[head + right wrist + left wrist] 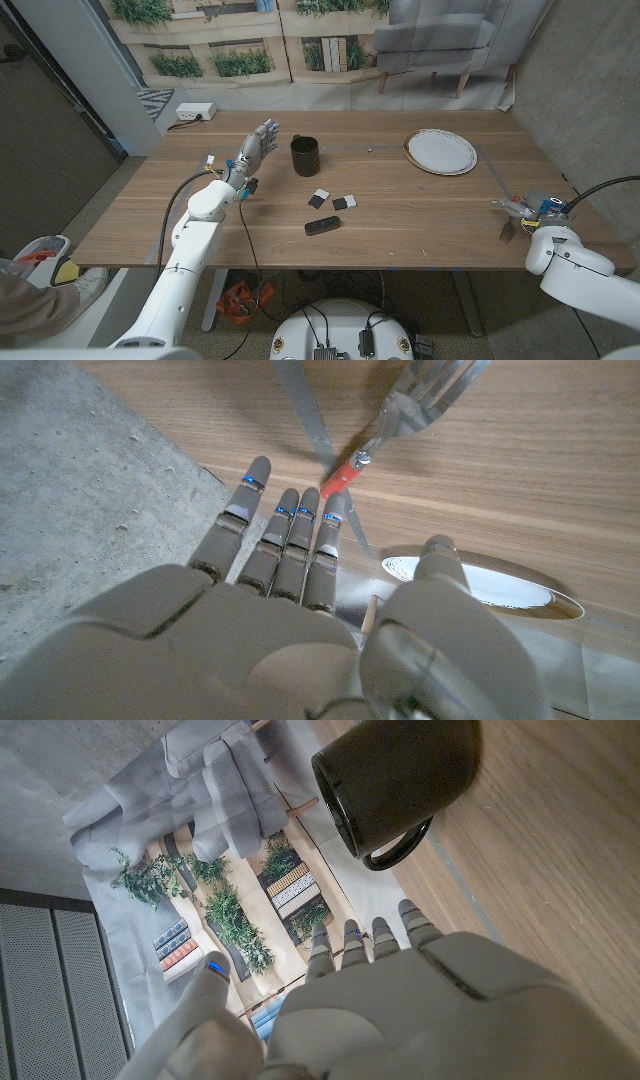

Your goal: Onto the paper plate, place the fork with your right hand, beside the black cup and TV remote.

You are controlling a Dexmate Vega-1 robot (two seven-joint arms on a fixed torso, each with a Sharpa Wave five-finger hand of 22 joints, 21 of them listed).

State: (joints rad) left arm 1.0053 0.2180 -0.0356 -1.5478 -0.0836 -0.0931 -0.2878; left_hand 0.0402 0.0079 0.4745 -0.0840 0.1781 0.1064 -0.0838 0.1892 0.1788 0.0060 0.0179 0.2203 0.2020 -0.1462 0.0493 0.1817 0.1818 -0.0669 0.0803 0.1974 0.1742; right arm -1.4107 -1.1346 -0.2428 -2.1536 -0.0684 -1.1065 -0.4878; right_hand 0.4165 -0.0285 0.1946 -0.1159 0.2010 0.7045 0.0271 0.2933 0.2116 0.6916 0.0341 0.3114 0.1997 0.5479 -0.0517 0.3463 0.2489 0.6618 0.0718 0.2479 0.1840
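Head view: right hand point(532, 207) sits at the right edge of the worktop point(400, 230), just beside the fork point(507, 231), which lies on the wood near that edge, well apart from the paper plate point(441, 151) at the far right. Black cup point(305, 156) stands mid-worktop, with the TV remote point(322, 226) nearer the front edge; left hand point(257, 143) is just beside the cup, released, holding nothing. Left wrist view: cup lies close ahead of the fingers point(352, 942), no contact. Right wrist view: fingers straight, apart from the fork, released; the fork has a red handle; plate rim visible. Judging by this, we're at the reach step, grasp not yet made. Next move needs fingers down onto the handle, pinch, then carry across to the plate. Surface is wood plank; grey walls, printed backdrop with sofa behind.
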